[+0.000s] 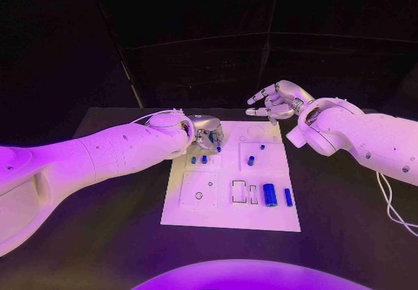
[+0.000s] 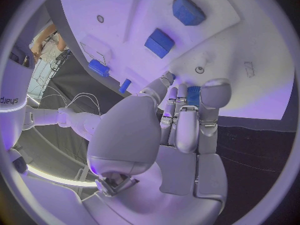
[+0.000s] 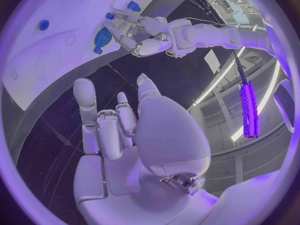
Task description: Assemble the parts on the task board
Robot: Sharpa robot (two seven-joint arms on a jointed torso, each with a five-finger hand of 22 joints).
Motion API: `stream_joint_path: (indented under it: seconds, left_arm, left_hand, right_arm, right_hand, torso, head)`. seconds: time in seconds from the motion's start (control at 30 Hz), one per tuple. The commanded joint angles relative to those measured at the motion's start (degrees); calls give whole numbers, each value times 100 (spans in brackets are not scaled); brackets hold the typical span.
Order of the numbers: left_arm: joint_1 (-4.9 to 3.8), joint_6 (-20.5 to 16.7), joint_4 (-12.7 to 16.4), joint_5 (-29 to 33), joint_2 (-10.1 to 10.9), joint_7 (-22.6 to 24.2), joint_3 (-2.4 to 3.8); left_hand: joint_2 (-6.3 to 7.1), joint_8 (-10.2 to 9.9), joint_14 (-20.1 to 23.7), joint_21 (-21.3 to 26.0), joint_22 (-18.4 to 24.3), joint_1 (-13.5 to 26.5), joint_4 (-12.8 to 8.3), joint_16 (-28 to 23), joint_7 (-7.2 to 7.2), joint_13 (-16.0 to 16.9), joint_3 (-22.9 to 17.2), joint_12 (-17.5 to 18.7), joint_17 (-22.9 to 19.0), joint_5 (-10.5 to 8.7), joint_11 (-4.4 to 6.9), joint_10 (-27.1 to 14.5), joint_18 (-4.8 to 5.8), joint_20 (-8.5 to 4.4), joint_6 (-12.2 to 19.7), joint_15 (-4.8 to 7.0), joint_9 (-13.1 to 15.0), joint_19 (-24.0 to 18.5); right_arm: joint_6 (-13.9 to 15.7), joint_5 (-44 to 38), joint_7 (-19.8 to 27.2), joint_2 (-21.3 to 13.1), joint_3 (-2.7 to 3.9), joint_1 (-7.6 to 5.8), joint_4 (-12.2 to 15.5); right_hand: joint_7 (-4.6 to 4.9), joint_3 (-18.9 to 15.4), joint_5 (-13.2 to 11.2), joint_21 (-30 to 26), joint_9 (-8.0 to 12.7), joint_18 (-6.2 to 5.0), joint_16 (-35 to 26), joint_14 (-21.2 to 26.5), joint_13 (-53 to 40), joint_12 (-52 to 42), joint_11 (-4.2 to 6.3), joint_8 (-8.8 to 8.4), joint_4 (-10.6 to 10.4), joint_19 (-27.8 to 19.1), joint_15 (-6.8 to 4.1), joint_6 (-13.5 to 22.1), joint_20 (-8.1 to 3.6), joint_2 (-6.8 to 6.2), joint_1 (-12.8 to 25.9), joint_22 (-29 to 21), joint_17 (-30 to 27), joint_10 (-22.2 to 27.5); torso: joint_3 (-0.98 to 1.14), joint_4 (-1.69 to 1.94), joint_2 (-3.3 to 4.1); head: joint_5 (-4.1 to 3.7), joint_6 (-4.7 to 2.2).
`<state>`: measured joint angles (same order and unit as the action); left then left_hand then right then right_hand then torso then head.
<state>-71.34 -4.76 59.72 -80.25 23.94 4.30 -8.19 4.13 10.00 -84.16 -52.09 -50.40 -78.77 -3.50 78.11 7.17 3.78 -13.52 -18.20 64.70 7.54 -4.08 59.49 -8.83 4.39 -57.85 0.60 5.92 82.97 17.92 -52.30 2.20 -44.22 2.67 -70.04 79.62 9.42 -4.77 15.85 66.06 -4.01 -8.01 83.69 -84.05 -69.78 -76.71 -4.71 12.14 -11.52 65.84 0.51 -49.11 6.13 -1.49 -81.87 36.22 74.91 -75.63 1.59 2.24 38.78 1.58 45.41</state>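
The left silver hand [image 1: 206, 136] hovers over the far left part of the white rectangular task board [image 1: 191, 214], its fingers [image 2: 187, 130] held close together, tips down at a small blue part [image 2: 193, 95] just beyond them; whether they pinch it, I cannot tell. The right silver hand [image 1: 277, 103] hangs loosely spread and empty beyond the board's far edge, farther off (so the left is nearer). Two small blue blocks [image 1: 199, 159] stand just beside the left hand, with a larger blue cylinder [image 1: 269, 194] well apart on the white board's near side.

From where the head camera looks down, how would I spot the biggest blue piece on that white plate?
Start at the white task board in the middle of the black table. Go to its near right part, beside two small outlined rectangular slots. There lies the fat blue cylinder, clear of either robot hand. It is plainly thicker than the slim blue piece at its right.
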Motion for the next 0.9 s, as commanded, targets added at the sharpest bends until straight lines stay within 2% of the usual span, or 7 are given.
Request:
stream_joint_path:
  seconds: [0.03,0.53,0.9]
  left_arm:
    - [-4,174,-16,-70,-22,-101,3]
    - [5,232,-72,-71,-91,-137,4]
    - [6,348,-60,-71,-91,-182,4]
  left_hand:
    - [-28,-39,-131,-50,-29,13,2,-25,0,-10,-39,28,-11,-14,6,44,101,6,-45,43,-9,39]
    - [-14,-66,-133,-117,-103,35,-4,-23,0,-7,-99,67,-28,-15,16,111,114,-2,-65,50,-30,55]
    - [-7,-80,-131,-160,-150,58,1,-30,-3,-8,-125,92,-54,-20,17,131,123,-5,-74,53,-40,64]
  right_arm:
    - [-11,17,53,7,4,-10,9]
    - [-15,17,54,14,4,-10,9]
    - [-21,17,53,13,4,-11,12]
  right_hand:
    - [9,-38,37,-36,3,-114,-30,-293,3,-8,19,7,8,-20,-49,32,-5,12,52,-4,121,31]
    - [9,-38,42,-34,3,-113,-28,-294,-3,-12,19,11,11,-16,-49,31,-6,16,49,0,126,27]
    - [9,-38,42,-34,3,-113,-28,-294,-3,-12,19,11,11,-16,-49,31,-6,16,49,0,126,27]
  torso:
    - [-3,-3,-2]
    - [0,0,-2]
    - [-1,1,-1]
  head:
    - [-4,7]
    - [-20,15]
    - [-31,48]
